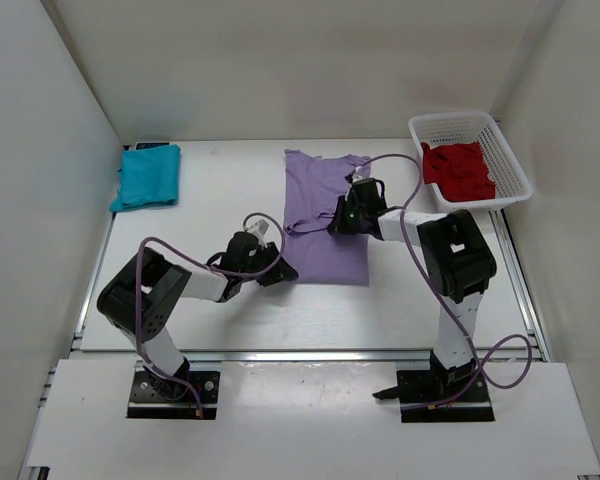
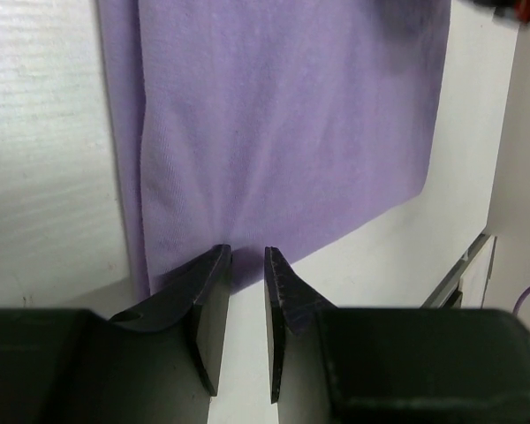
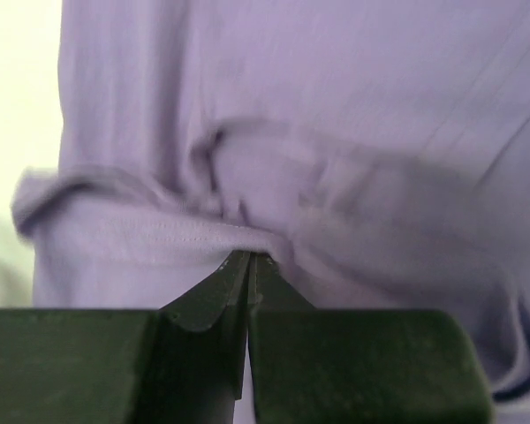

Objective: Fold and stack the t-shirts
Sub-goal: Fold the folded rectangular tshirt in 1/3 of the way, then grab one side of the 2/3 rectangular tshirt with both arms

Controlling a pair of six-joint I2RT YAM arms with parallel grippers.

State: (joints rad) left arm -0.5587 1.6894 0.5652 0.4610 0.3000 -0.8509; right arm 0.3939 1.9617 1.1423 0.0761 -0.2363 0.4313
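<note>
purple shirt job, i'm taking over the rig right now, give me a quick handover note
Right tool: shut on a bunched fold of the purple shirt, mid right side.
Left tool: nearly closed at its near left corner; grip unclear.
Done: teal shirt lies folded, far left.
Left: finish folding the purple one, then the red shirt, bunched in the basket, then stack.
</note>
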